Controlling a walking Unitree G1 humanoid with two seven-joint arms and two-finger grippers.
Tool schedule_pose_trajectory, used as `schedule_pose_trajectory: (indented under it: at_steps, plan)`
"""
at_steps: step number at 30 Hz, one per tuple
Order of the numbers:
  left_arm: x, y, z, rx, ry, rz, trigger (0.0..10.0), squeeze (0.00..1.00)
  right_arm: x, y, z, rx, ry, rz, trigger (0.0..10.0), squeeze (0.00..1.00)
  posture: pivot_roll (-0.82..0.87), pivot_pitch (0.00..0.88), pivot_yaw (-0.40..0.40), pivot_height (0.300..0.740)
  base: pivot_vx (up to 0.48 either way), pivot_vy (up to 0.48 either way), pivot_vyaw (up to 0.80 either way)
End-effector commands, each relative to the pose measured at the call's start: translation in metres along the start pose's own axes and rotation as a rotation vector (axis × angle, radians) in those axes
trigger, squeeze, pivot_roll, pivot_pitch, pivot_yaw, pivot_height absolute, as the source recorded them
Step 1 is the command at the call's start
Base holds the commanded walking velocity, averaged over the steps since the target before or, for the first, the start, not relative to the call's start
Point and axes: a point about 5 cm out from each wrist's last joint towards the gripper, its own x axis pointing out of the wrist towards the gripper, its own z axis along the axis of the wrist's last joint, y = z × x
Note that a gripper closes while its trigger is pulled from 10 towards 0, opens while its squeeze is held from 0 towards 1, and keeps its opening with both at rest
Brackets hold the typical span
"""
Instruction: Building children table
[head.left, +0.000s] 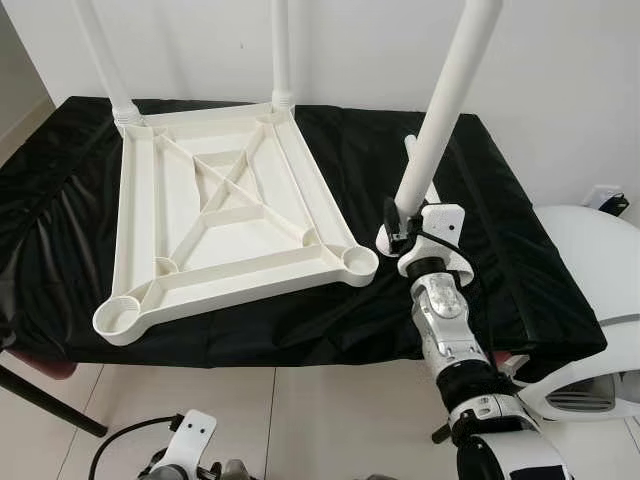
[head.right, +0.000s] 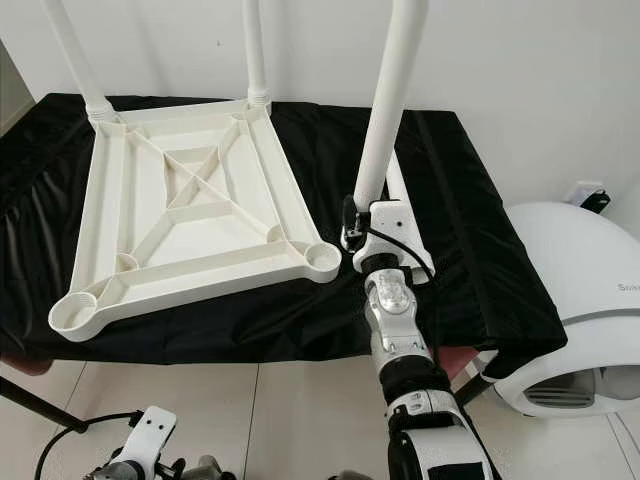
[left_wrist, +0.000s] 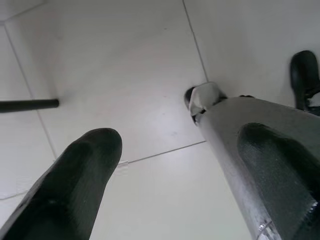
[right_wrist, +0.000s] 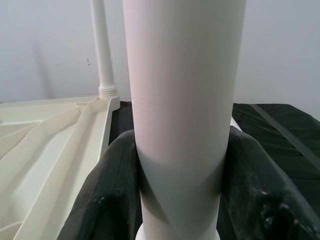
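**Right gripper holds a table leg upright by the near right socket**

We see the upturned white tabletop (head.left: 225, 215) lying on the black-covered table (head.left: 500, 250), two legs (head.left: 281, 50) already standing in its far corners. Our right arm reaches forward from the near edge, forearm nearly level, and the right gripper (head.left: 398, 228) is clenched around a third leg (head.left: 443, 100), held tilted just right of the near right socket (head.left: 357, 260). Our left gripper (left_wrist: 165, 170) hangs low over the floor tiles (left_wrist: 125, 75), fingers parted.

Silver jointed right arm (head.left: 445, 320) — white wrist housing, black cable, textured black fingers (right_wrist: 107, 200).
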Motion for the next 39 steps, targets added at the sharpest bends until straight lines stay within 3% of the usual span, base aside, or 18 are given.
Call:
schedule_pose_trajectory:
  at_steps: [1,10,18,24,39]
  plan:
    - [-0.001,-0.010,-0.013,0.036,0.061,-0.025,10.0,0.00,0.004,-0.001,0.004,0.013,-0.016,-0.007,10.0,0.00,0.04,0.000,-0.012,0.740,0.000,0.000,0.00]
    - [-0.001,-0.021,-0.013,0.058,0.059,-0.047,10.0,0.00,0.011,-0.004,0.006,0.095,-0.005,-0.034,10.0,0.00,0.04,0.000,-0.020,0.740,0.000,0.000,0.00]
    - [-0.003,-0.026,-0.024,0.030,0.092,-0.033,10.0,0.00,0.013,-0.007,0.002,0.260,0.032,-0.083,10.0,0.00,0.05,0.000,-0.028,0.740,0.000,0.000,0.00]
    - [-0.001,-0.037,-0.019,0.013,0.101,-0.036,10.0,0.00,0.016,-0.005,0.001,0.371,0.047,-0.091,10.0,0.00,0.05,0.000,-0.033,0.740,0.000,0.000,0.00]
    - [-0.004,-0.029,-0.029,0.000,0.114,-0.023,10.0,0.00,0.017,-0.003,0.000,0.382,0.067,-0.067,10.0,0.00,0.05,0.000,-0.033,0.740,0.000,0.000,0.00]
